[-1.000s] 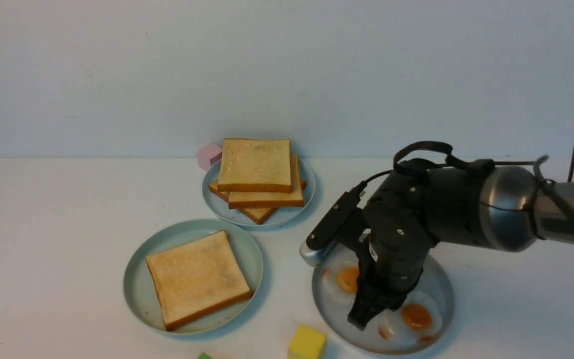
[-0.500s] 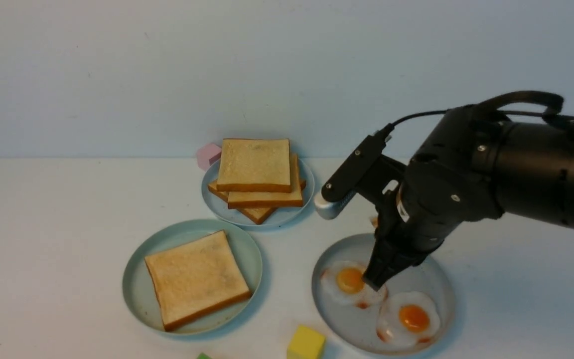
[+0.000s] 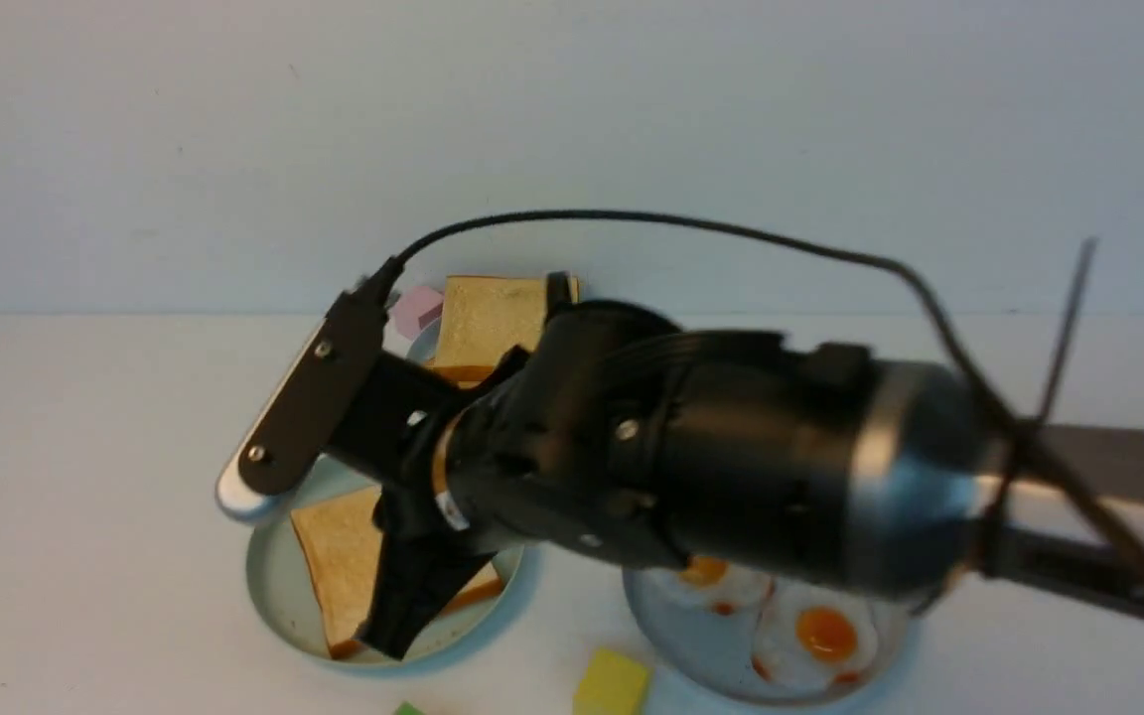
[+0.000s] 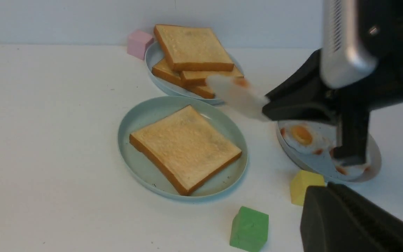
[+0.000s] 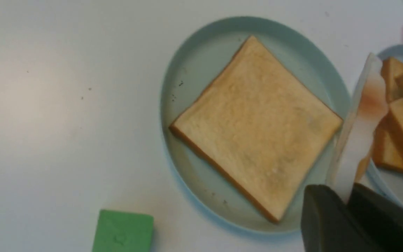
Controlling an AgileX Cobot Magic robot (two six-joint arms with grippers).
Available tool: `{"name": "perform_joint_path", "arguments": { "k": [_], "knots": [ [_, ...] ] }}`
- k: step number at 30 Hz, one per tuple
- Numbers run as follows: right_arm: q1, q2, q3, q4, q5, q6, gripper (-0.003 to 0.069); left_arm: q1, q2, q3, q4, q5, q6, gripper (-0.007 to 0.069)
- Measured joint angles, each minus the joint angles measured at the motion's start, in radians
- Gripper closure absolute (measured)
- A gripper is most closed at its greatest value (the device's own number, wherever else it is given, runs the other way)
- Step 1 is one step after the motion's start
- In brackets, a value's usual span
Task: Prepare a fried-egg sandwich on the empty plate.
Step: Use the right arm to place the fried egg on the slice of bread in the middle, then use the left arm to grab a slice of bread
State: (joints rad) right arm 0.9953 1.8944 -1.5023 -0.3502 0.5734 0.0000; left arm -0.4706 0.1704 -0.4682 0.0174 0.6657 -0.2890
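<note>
A mint-green plate (image 3: 269, 576) holds one toast slice (image 3: 334, 546) with nothing on top; both also show in the right wrist view, plate (image 5: 194, 63) and toast (image 5: 257, 122). My right gripper (image 3: 388, 636) hangs over this plate's right part, shut on a white fried egg (image 5: 362, 140) that it holds by the edge. In the left wrist view the egg (image 4: 238, 96) sticks out of the right gripper (image 4: 268, 108) above the table between the plates. My left gripper (image 4: 318, 190) is shut and empty, high above the table.
A pale-blue plate (image 4: 156, 57) with a stack of toast slices (image 4: 192, 47) stands behind. A grey plate (image 3: 691, 655) holds two more fried eggs (image 3: 825, 631). A yellow cube (image 4: 304, 185), a green cube (image 4: 249, 229) and a pink cube (image 4: 138, 43) lie around.
My right gripper lifted a fried egg off the grey plate and carried it left, from over the grey plate to over the mint-green plate with the toast.
</note>
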Motion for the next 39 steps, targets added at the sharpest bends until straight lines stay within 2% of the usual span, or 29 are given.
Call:
{"name": "perform_joint_path", "arguments": {
  "k": [6, 17, 20, 22, 27, 28, 32, 36, 39],
  "knots": [
    [0.001, 0.135, -0.072, -0.064, -0.028, 0.0, 0.0591, 0.0, 0.0, 0.0, 0.003, -0.002, -0.003, 0.0638],
    [0.001, 0.212, -0.078, -0.207, -0.058, 0.0, 0.0591, 0.0, 0.0, 0.0, 0.0, -0.003, -0.006, 0.0637],
    [0.001, 0.213, -0.078, -0.222, -0.079, 0.0, 0.0565, 0.0, 0.0, 0.0, 0.0, -0.003, -0.006, 0.0637],
    [0.001, 0.217, -0.079, -0.226, -0.084, 0.0, 0.0533, 0.0, 0.0, 0.0, 0.0, -0.003, -0.006, 0.0637],
    [0.001, 0.235, -0.081, -0.227, -0.082, 0.008, 0.0307, 0.0, 0.0, 0.0, 0.0, -0.003, -0.006, 0.0635],
    [0.001, 0.235, -0.081, -0.227, -0.082, 0.008, 0.0296, 0.0, 0.0, 0.0, 0.0, -0.003, -0.006, 0.0634],
    [0.011, 0.218, -0.081, -0.229, -0.023, 0.085, 0.0088, 0.0, 0.0, 0.0, 0.0, -0.003, -0.006, 0.0633],
    [0.053, 0.137, -0.08, -0.221, 0.11, 0.137, 0.0026, 0.0, 0.0, 0.0, 0.0, -0.001, -0.006, 0.0629],
    [0.083, 0.046, -0.08, -0.215, 0.237, 0.14, 0.0045, 0.0, 0.0, 0.0, 0.0, 0.017, -0.006, 0.0628]
  ]
}}
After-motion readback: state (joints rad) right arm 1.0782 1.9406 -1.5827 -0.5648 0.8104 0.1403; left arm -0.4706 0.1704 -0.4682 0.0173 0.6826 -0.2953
